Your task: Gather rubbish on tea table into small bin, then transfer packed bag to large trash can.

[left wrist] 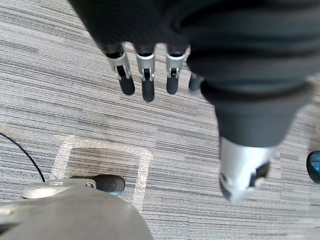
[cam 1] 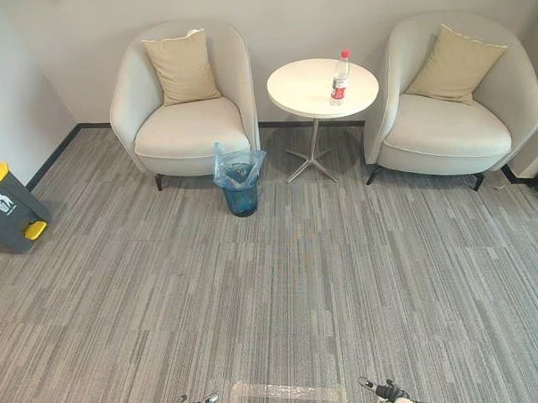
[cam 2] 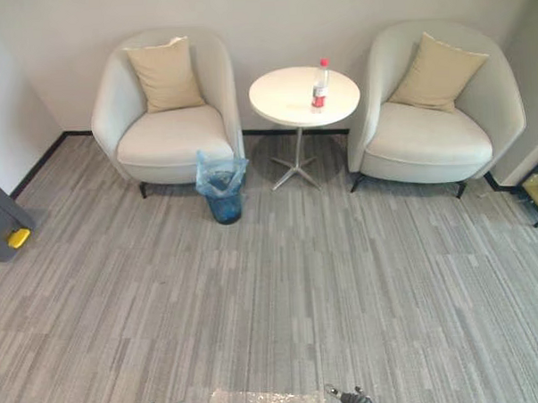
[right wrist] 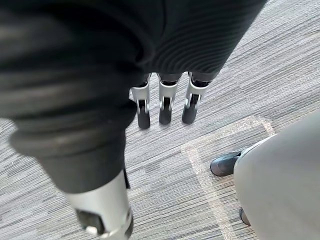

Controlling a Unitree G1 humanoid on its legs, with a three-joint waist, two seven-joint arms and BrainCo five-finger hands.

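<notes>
Bottle (cam 1: 339,77): clear, red cap and label, upright on white surface (cam 1: 298,86), far ahead of both hands.
Left hand (left wrist: 148,84): fingers straight, empty.
Right hand (right wrist: 165,107): fingers straight, empty.

This looks like a waiting corner in an office. The left armchair (cam 1: 190,138) and the right armchair (cam 1: 449,131), each with a tan cushion (cam 1: 183,67), stand by a plain wall (cam 1: 314,12) with a round white table (cam 1: 300,84) between them. Grey striped carpet (cam 1: 299,280) covers the floor. A grey bin (cam 1: 6,213) stands at the side.
</notes>
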